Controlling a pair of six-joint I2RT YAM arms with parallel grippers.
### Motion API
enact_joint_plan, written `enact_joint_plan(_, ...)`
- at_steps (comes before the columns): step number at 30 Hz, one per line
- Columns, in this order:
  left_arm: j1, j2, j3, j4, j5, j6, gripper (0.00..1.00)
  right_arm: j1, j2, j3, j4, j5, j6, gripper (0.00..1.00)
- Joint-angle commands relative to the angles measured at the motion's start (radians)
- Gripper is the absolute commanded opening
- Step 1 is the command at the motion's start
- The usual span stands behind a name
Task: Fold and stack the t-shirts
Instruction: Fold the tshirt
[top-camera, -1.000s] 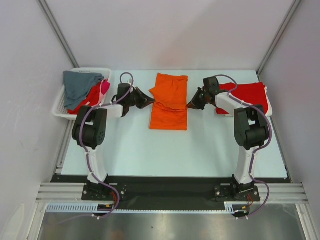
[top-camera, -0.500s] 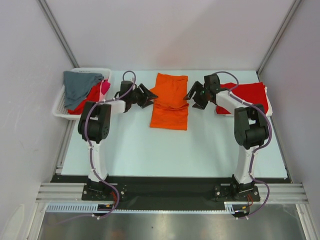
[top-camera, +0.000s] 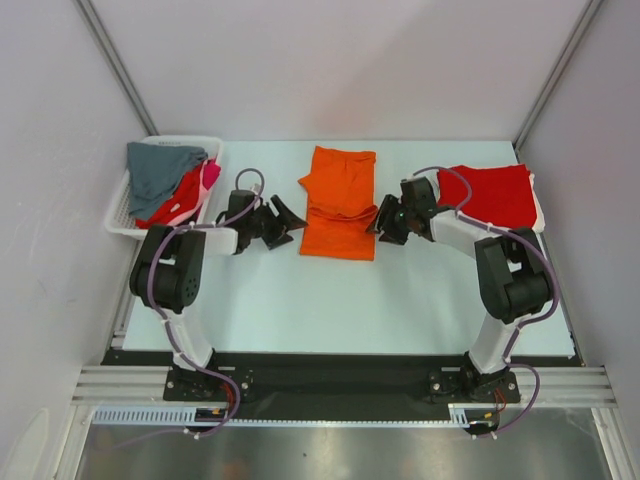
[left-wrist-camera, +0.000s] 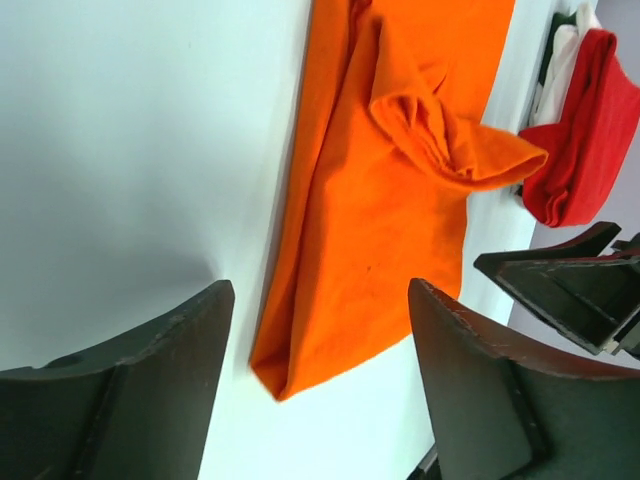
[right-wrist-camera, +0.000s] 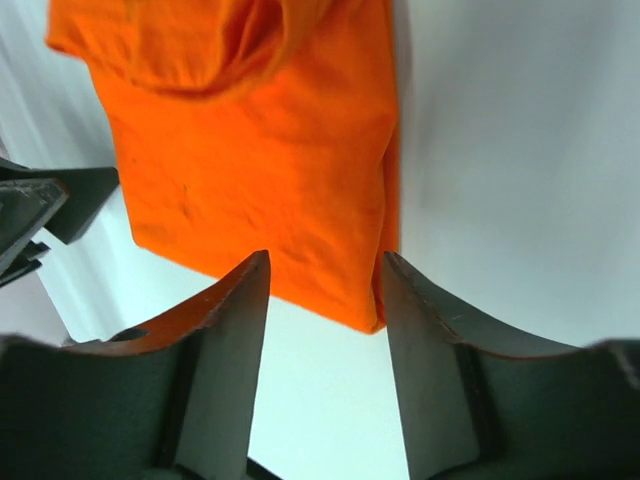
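Note:
A bright orange t-shirt (top-camera: 338, 205) lies folded lengthwise in the middle of the table, its far half flat and a loose fold (left-wrist-camera: 440, 130) across its middle. My left gripper (top-camera: 285, 220) stands open just left of the shirt's near left corner (left-wrist-camera: 285, 370), with nothing in its jaws. My right gripper (top-camera: 383, 220) is open at the shirt's right edge, and the near right corner (right-wrist-camera: 370, 300) shows between its fingers without being pinched. A red t-shirt (top-camera: 492, 195) lies folded at the right rear.
A white mesh basket (top-camera: 116, 226) at the left rear holds a grey tee (top-camera: 160, 165), a red tee (top-camera: 178, 198) and a pink tee (top-camera: 208, 178). The pale table (top-camera: 340, 300) runs towards the arm bases. Grey walls close in both sides.
Both grippers were shut at the orange shirt's sides; they have opened, let go and moved towards its near corners. The right jaws have narrowed somewhat since half a second ago.

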Motion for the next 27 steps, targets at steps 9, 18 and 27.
enact_joint_plan(9, -0.024, -0.077, -0.102, 0.073, -0.032, 0.052, 0.65, 0.081, 0.005, -0.036, 0.014, 0.071, -0.023, 0.46)
enact_joint_plan(18, -0.076, -0.054, -0.091, 0.073, -0.069, 0.071, 0.49, 0.111, -0.016, -0.054, -0.033, 0.207, -0.046, 0.49)
enact_joint_plan(27, -0.076, -0.074, -0.120, 0.047, -0.074, 0.092, 0.17, 0.107, -0.008, -0.073, 0.008, 0.117, -0.043, 0.16)
